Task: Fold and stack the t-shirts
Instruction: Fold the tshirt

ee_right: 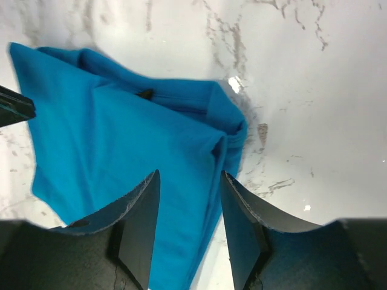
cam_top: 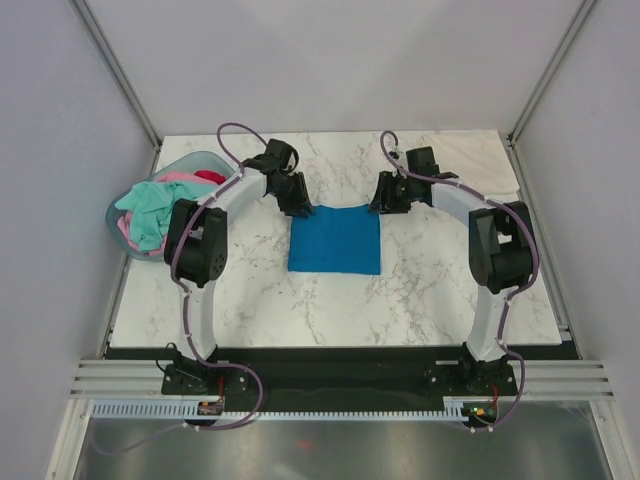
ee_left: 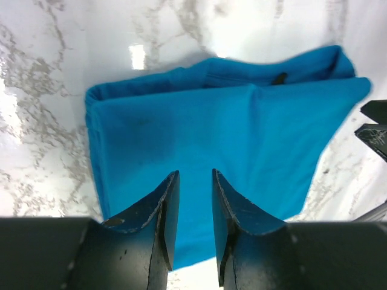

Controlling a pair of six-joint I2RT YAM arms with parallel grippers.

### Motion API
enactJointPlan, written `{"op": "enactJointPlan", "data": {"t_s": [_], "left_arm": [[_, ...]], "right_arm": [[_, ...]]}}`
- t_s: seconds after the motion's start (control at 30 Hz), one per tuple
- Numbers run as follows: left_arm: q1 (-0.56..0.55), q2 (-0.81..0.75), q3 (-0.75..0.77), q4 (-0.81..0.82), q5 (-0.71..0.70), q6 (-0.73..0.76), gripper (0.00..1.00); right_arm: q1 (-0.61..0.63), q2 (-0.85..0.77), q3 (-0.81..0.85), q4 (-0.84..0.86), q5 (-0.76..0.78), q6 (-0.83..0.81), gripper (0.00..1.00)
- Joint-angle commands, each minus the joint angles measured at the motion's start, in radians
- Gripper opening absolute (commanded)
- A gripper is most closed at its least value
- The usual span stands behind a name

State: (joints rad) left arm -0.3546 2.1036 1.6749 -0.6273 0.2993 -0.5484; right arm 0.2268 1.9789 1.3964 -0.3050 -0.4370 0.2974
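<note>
Looking down from the top camera, the blue shirt (cam_top: 335,240) lies folded into a neat square in the middle of the table (cam_top: 250,300). The left gripper (cam_top: 299,205) and the right gripper (cam_top: 385,203) sit at its two far corners. A cream shirt (cam_top: 470,165) lies flat at the far right of the table, well apart. The basket (cam_top: 195,160) at the far left holds a heap of mint, pink and red shirts (cam_top: 150,210). Nothing stands between the blue shirt and either spot.

In the left wrist view, the left gripper (ee_left: 195,175) has its jaws apart over the blue shirt (ee_left: 211,133), with nothing pinched. The cloth looks thin, light and limp, and its layers gape a little along the folded edge, so it would likely sag and unfold if lifted by one corner.

In the right wrist view, the right gripper (ee_right: 190,175) is also spread, holding nothing, above the blue shirt (ee_right: 115,145). The corner here is bunched into several layers. Taking all the layers together at two corners at once seems the safest hold.
</note>
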Motion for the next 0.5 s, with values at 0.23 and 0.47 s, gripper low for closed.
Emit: {"op": "enactJointPlan", "data": {"t_s": [0.23,0.47], "left_arm": [[0.019,0.102,0.069,-0.022,0.006,0.065,0.35],[0.020,0.113,0.055,-0.022,-0.020,0.065,0.35]], "right_arm": [[-0.012,0.118,0.081,-0.040,0.057,-0.109,0.55],[-0.053,0.193,0.061,-0.003,-0.003,-0.116,0.32]]}}
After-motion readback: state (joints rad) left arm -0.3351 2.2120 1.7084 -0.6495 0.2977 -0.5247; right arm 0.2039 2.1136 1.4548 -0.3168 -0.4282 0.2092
